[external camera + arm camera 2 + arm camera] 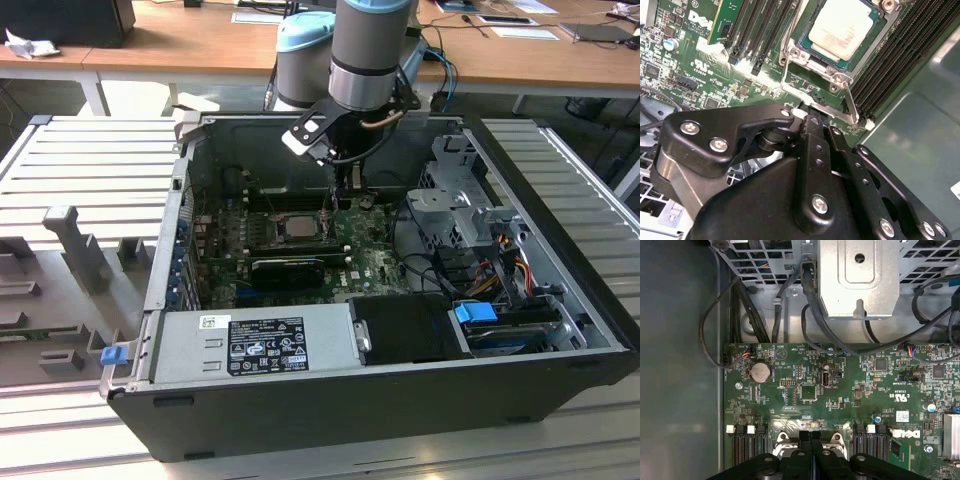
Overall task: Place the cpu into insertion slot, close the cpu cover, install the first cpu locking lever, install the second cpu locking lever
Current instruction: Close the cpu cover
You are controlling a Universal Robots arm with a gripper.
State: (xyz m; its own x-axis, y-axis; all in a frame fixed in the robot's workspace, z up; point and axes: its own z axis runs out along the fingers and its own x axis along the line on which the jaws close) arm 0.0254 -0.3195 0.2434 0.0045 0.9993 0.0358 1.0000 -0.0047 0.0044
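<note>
Holding my fingers [812, 135] tight together, I point them just beside a locking lever [851, 102], ready to push; the cpu [842, 30] lies under its cpu cover [835, 75].

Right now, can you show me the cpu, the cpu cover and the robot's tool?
the cpu [842, 30], second wrist view, middle of its silvery face.
the cpu cover [815, 64], second wrist view, frame edge beside the cpu.
the tool [811, 435], first wrist view, between its fingertips.
</note>
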